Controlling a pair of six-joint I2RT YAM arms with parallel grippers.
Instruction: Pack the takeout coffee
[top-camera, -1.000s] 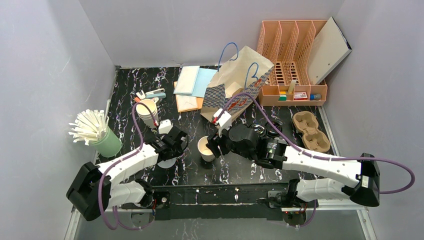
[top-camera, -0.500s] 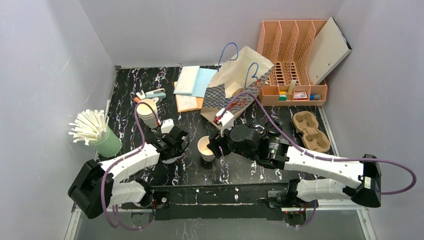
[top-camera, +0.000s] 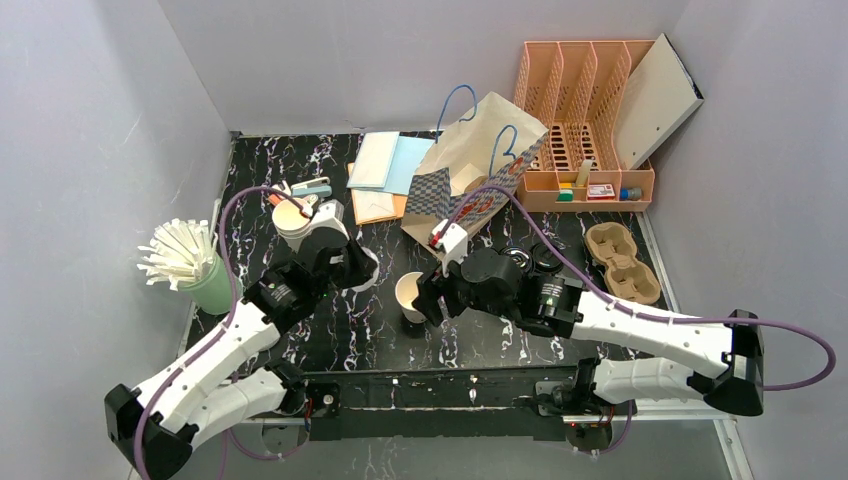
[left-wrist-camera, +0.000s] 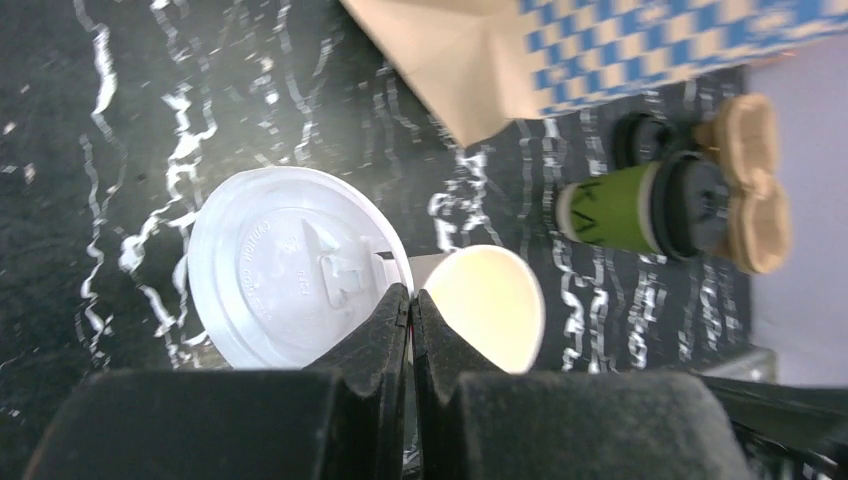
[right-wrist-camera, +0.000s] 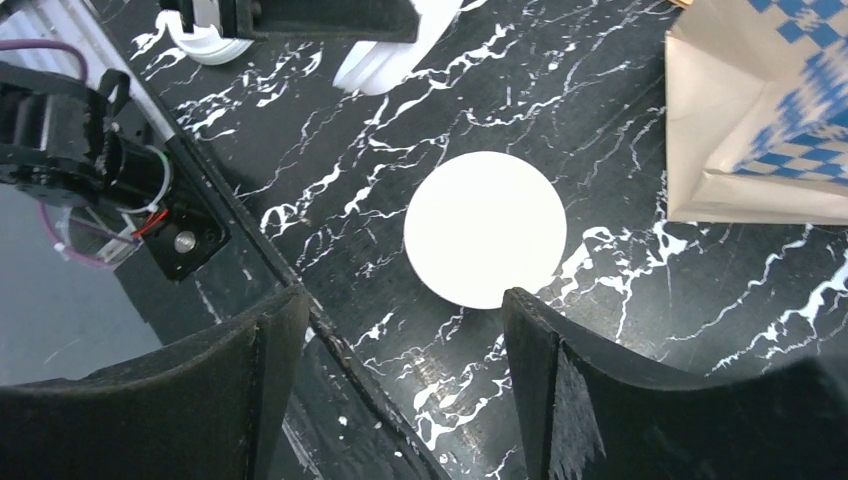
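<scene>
The takeout coffee cup (top-camera: 409, 296) stands upright and lidless on the black marble table, its pale inside showing. It also shows in the left wrist view (left-wrist-camera: 487, 305) and, from straight above, in the right wrist view (right-wrist-camera: 485, 228). My left gripper (top-camera: 357, 268) is shut on the rim of a white plastic lid (left-wrist-camera: 288, 265) and holds it above the table just left of the cup. My right gripper (top-camera: 427, 297) is open right beside the cup. In the right wrist view its fingers (right-wrist-camera: 400, 305) spread wide, with the cup just beyond the tips.
A paper bag (top-camera: 478, 160) with blue handles lies open behind the cup. A lighter green cup with a black lid (left-wrist-camera: 612, 207) stands by the brown cup carrier (top-camera: 622, 262). Stacked cream cups (top-camera: 291, 222) and the straw holder (top-camera: 207, 278) stand at left. A peach organizer (top-camera: 585, 110) stands at the back right.
My left arm has risen and swung away from me with the white lid, which now hangs closer to the cup. The right gripper has stayed by the cup.
</scene>
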